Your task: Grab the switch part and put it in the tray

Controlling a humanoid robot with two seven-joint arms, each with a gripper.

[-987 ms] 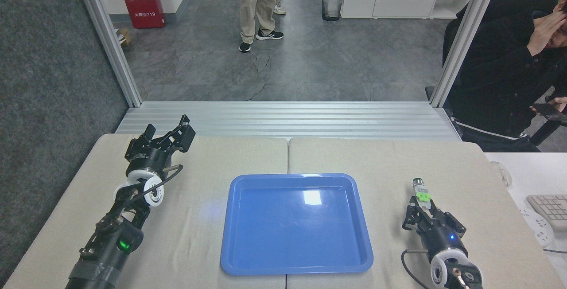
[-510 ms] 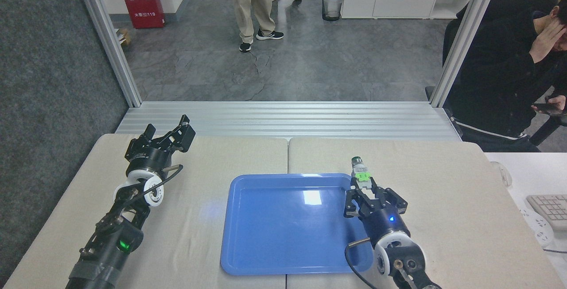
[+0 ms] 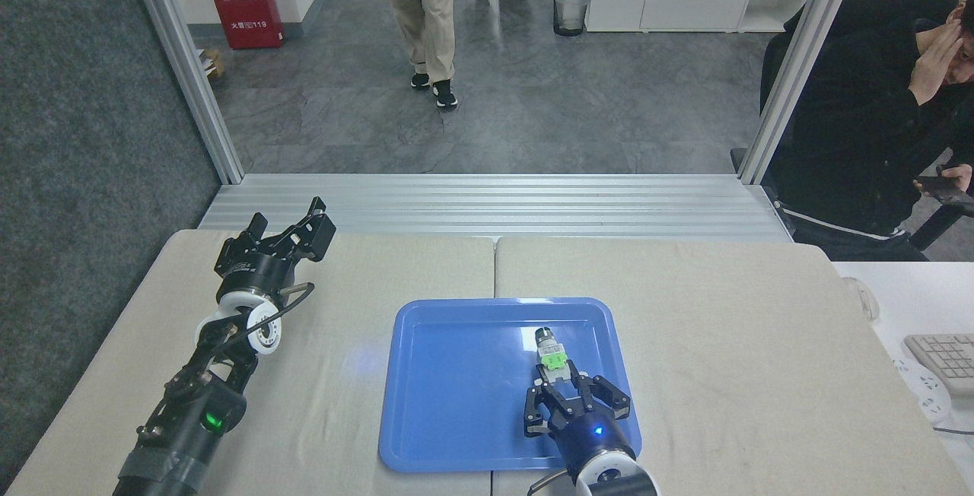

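The blue tray (image 3: pixel 456 397) lies flat in the middle of the table. Over its right half, the switch part (image 3: pixel 549 350) points away from me, silver end farthest, green piece in the middle. My right gripper (image 3: pixel 564 382) is partly open at its whitish base, above the tray's near right area. Whether the part touches the tray floor I cannot tell. My left gripper (image 3: pixel 289 218) rests at the table's far left, well away from the tray, open with nothing between its fingers.
A white keyboard (image 3: pixel 943 359) and a mouse (image 3: pixel 864 298) sit on the neighbouring desk at the right. A seated person (image 3: pixel 860 116) is beyond the table's far right corner. Another person's legs (image 3: pixel 422 17) are walking on the floor behind.
My right gripper carried the switch part left from the table's right side, across the tray's rim, and toward me over the tray. The left arm stayed still. The person behind stepped closer.
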